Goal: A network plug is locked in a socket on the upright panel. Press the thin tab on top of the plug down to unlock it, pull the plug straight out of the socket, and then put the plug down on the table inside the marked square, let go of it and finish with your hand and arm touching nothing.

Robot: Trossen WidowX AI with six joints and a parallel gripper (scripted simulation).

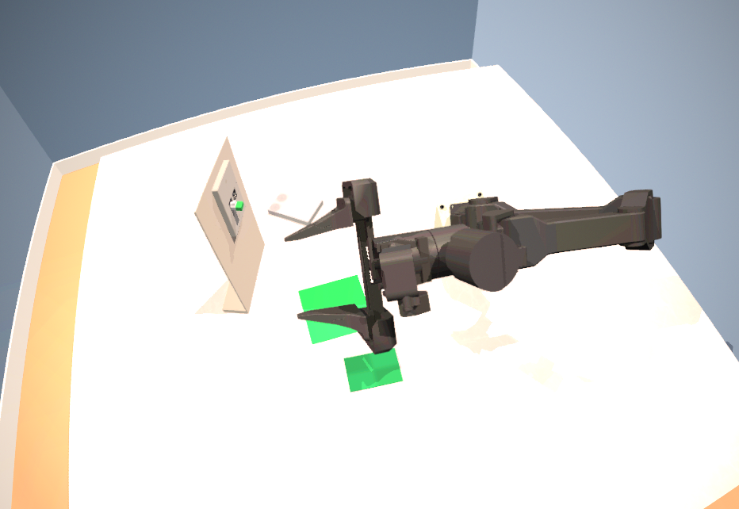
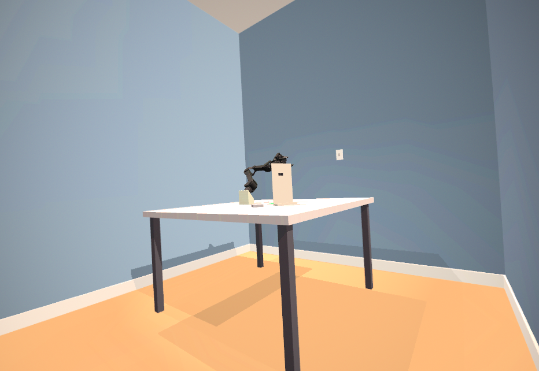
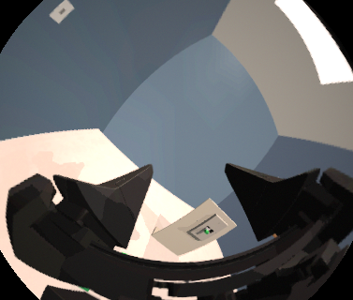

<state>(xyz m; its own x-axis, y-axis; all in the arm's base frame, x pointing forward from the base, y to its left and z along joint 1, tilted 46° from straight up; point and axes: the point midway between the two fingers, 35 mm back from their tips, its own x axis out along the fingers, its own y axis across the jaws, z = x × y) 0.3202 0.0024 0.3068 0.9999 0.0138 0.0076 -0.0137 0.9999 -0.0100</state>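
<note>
Two dark fingers spread wide, nothing between them. Beyond the gap stands a beige panel (image 3: 183,233) with a green-tipped plug (image 3: 207,230), on the white tabletop (image 3: 39,157).

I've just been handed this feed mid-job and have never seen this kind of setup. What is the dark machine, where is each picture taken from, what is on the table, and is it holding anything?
The dark machine is a single jointed robot arm standing on a white table. At its end is a pincer with two pointed fingers, spread wide and holding nothing.

The first picture looks down from above. The second is from across the room, where the arm looks small behind the panel. The third is from a camera on the arm's wrist, looking out between the fingers.

On the table stands an upright beige panel. In its socket sits the plug, with a green part showing, not yet pulled out. Beneath the pincer lies the green marked square, where the plug should end up. The pincer is near the panel, not touching it.
</note>
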